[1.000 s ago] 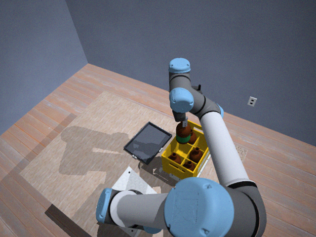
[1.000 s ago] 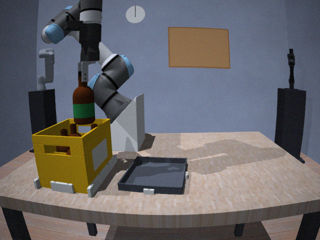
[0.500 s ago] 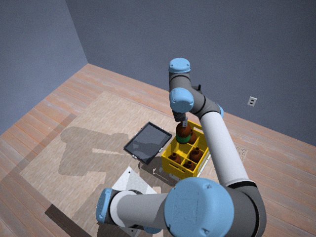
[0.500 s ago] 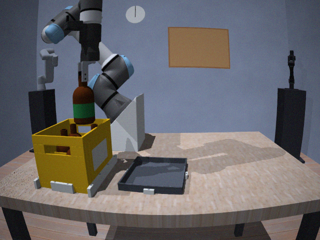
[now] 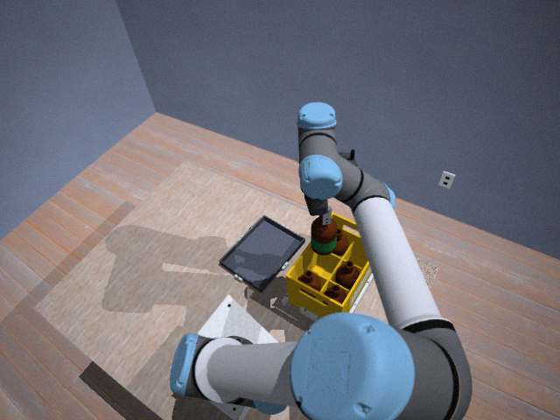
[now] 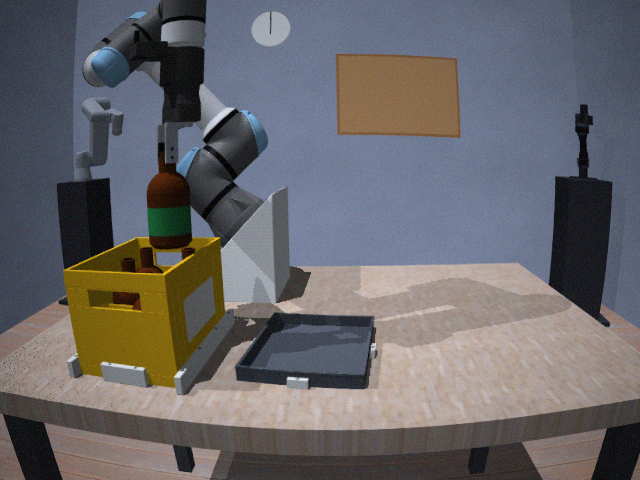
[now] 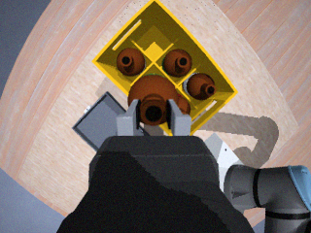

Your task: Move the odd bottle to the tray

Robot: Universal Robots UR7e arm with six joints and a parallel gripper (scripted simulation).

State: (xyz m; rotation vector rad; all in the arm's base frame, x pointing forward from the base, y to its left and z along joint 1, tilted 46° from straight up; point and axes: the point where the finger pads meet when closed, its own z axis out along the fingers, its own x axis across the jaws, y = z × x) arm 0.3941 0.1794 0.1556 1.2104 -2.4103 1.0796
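My gripper [image 6: 169, 149] is shut on the neck of a brown bottle with a green label [image 6: 169, 211]. It holds the bottle upright, its base level with the rim of the yellow crate [image 6: 147, 310]. The held bottle also shows in the top view [image 5: 324, 234] and in the wrist view [image 7: 154, 109] between my fingers. Other brown bottles stand in the crate [image 5: 329, 273], three of them visible in the wrist view [image 7: 178, 62]. The dark tray [image 6: 310, 351] lies empty to the right of the crate; it also shows in the top view [image 5: 262, 252].
White stops [image 6: 124, 373] sit against the crate's base and at the tray's edges [image 6: 297, 382]. The arm's white wedge mount [image 6: 263, 248] stands behind the crate. Black pillars stand at the table's left [image 6: 85, 222] and right [image 6: 578, 242].
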